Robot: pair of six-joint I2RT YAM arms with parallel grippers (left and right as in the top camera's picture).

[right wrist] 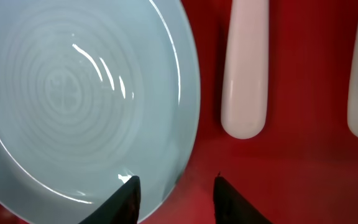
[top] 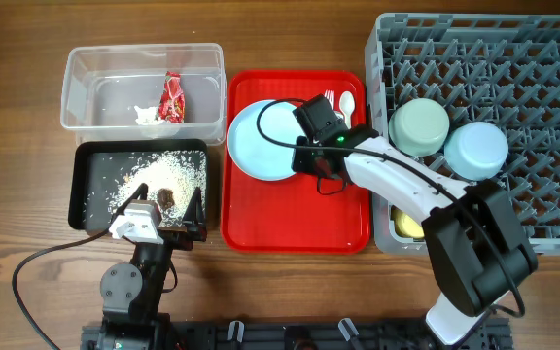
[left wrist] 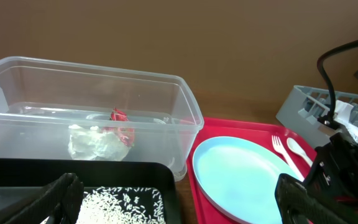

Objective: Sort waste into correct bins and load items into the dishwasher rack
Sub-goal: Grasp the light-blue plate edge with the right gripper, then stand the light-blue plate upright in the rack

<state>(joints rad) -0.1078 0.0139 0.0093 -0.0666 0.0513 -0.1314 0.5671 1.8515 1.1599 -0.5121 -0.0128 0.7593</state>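
At table centre, on the red tray [top: 295, 219]: light blue plate [top: 259, 141], lying flat at the tray's far left; white fork [top: 331, 97] and spoon [top: 347, 102] side by side just right of it, handles partly hidden under the right arm. Right gripper [right wrist: 174, 190]: jaws apart, straddling the plate's right rim, one fingertip over the plate, the other over bare tray, clamped on nothing. Dishwasher rack [top: 552, 58], at right: mint green bowl [top: 421, 126] and light blue bowl [top: 474, 149] side by side; yellow cup [top: 408, 226] at the near-left corner, partly hidden. Clear tub [top: 81, 97], far left: red wrapper [top: 173, 97], white tissue [top: 147, 115]. Black tray [top: 84, 194], just nearer: rice crumbs [top: 168, 173], brown lump [top: 166, 197]. Left gripper [top: 163, 209]: jaws wide apart, empty, over the black tray's near edge.
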